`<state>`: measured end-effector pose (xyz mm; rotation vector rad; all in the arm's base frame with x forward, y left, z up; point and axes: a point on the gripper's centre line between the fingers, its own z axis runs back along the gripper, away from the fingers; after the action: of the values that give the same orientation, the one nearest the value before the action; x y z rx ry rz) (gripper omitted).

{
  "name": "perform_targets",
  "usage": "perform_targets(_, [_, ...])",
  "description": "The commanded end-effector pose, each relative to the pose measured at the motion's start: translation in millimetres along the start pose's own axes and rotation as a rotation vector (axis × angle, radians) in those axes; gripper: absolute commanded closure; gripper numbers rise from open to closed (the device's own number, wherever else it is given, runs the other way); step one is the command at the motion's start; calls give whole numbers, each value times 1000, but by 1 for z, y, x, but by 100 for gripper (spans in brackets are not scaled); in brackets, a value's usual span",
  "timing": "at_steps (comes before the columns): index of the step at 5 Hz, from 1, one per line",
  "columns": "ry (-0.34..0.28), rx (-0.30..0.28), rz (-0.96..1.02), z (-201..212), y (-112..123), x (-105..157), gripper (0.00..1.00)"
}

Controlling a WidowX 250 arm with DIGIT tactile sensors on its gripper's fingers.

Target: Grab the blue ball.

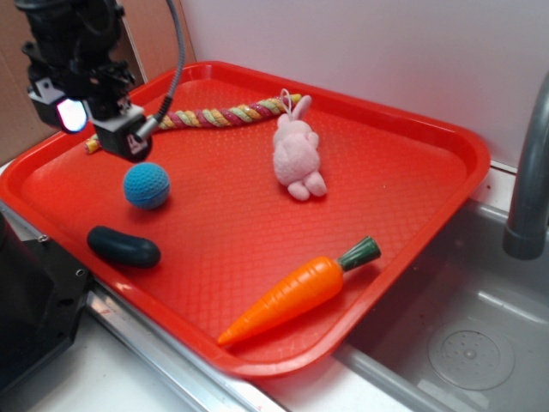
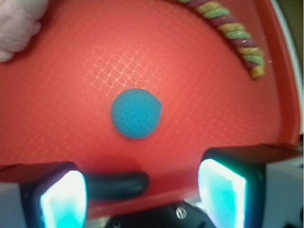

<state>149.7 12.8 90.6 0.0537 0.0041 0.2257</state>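
- Exterior view: one red tray (image 1: pixel 412 172), largest thing here, sits on the table (image 1: pixel 103 378) beside a metal sink (image 1: pixel 480 326); grey faucet pipe (image 1: pixel 532 172) at right edge.
- Tray holds five toys, all lying on its textured floor, none stacked, none touching each other except perhaps the bunny and the rope.
- One braided rope toy (image 1: pixel 223 114), red/yellow/green, along the back rim; in the wrist view (image 2: pixel 237 33) it curves along the upper right.
- One orange carrot (image 1: pixel 296 292) with green top, lying diagonal near the front corner, well apart from the rest.
- One pink bunny (image 1: pixel 298 153), mid-tray, ears just beside the rope end; can't tell if they touch. Wrist view catches only a blurred corner (image 2: pixel 16 23) at upper left.
- One dark teal oblong toy (image 1: pixel 124 246), near the front-left rim, just in front of the ball; wrist view shows it (image 2: pixel 116 184) low between the finger pads.
- One blue ball (image 1: pixel 147 186), knitted texture, left part of tray, between the rope and the oblong toy, resting on the tray floor. In the wrist view it (image 2: pixel 136 113) is centred ahead of the fingers.
- One gripper (image 1: pixel 120 137) above the tray's left side, just behind and above the ball, apart from it. Wrist view: gripper (image 2: pixel 142 190) fingers spread wide, glowing pads (image 2: pixel 223 190) at left and right, nothing held.
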Motion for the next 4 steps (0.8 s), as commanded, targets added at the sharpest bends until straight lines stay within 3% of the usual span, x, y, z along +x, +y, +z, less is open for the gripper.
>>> perform_targets(1, [19, 49, 12, -42, 5, 20, 0])
perform_targets(3, [61, 36, -27, -70, 2, 22, 1])
perform_targets(4, [62, 33, -13, -71, 3, 19, 100])
